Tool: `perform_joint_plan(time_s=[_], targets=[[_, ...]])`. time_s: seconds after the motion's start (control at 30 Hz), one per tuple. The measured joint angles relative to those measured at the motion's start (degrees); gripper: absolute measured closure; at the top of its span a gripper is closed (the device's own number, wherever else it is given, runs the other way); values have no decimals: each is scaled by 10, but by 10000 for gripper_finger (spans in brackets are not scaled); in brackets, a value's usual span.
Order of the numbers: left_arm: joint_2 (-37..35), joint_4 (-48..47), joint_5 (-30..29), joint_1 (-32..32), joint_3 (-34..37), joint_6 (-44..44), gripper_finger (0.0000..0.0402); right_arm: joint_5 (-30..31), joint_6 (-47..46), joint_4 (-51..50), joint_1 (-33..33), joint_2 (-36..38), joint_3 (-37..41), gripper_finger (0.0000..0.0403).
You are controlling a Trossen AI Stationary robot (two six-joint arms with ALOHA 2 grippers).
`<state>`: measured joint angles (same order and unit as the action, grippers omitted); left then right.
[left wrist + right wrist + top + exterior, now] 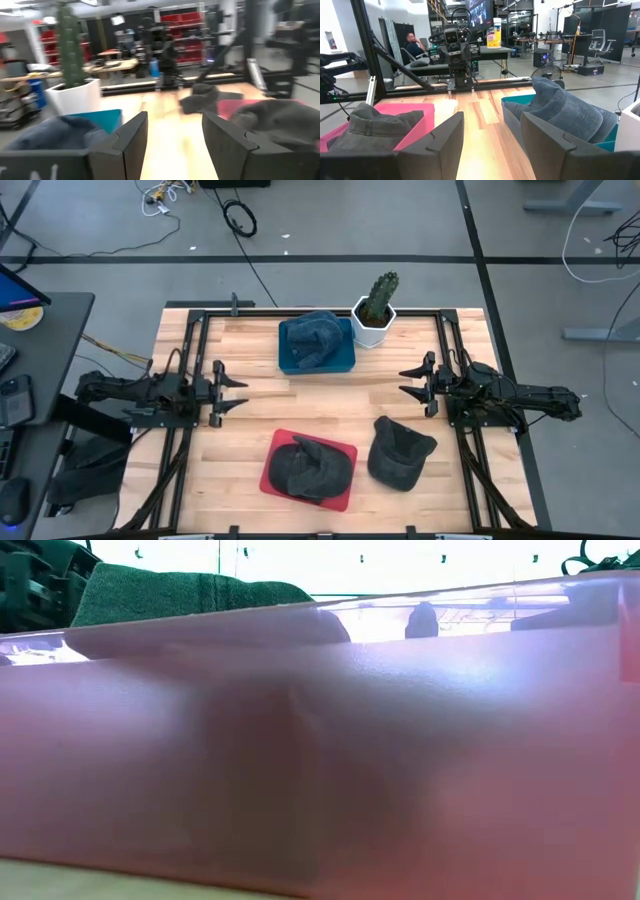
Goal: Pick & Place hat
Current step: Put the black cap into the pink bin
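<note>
I look down on a wooden table (330, 395) with my two arms resting at opposite edges. My left gripper (232, 392) waits at the left side, fingers spread apart and holding nothing. My right gripper (412, 383) mirrors it at the right side, also spread and empty. Neither touches anything.

Three hats are in view. A blue hat (312, 337) sits in a blue tray (345, 361) at the far middle of the table, just beside a potted cactus (376, 308). A dark grey hat (310, 467) fills a red tray (272, 470) at the near edge. A second dark grey hat (399, 452) lies loose on the bare wood just to the right of the red tray, and I judge it the one to pick.

The risks, as I judge them: soft fabric may slip or bunch if I pinch only a thin fold. The loose hat lies close to the red tray, so a careless descent could nudge the tray wall. If the blue tray is the target, the cactus stands close enough that a wide swing could topple it. The table-level camera is blocked by the red tray, so low clearance goes unchecked.
</note>
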<state>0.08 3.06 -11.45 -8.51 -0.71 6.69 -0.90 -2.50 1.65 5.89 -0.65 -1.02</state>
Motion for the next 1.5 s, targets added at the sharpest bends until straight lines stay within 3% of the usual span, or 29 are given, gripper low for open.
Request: perform_joint_plan(time_s=[0.13, 0.47, 0.67, 1.5], targets=[[0, -4, 41, 0, 0, 3, 209, 0, 0, 0, 0, 0, 0, 204], [2, -13, 42, 1, -1, -17, 209, 0, 0, 0, 0, 0, 0, 204], [3, -7, 39, 1, 0, -76, 209, 0, 0, 0, 0, 0, 0, 204], [3, 8, 38, 1, 0, -75, 209, 0, -12, 45, 0, 0, 0, 204]])
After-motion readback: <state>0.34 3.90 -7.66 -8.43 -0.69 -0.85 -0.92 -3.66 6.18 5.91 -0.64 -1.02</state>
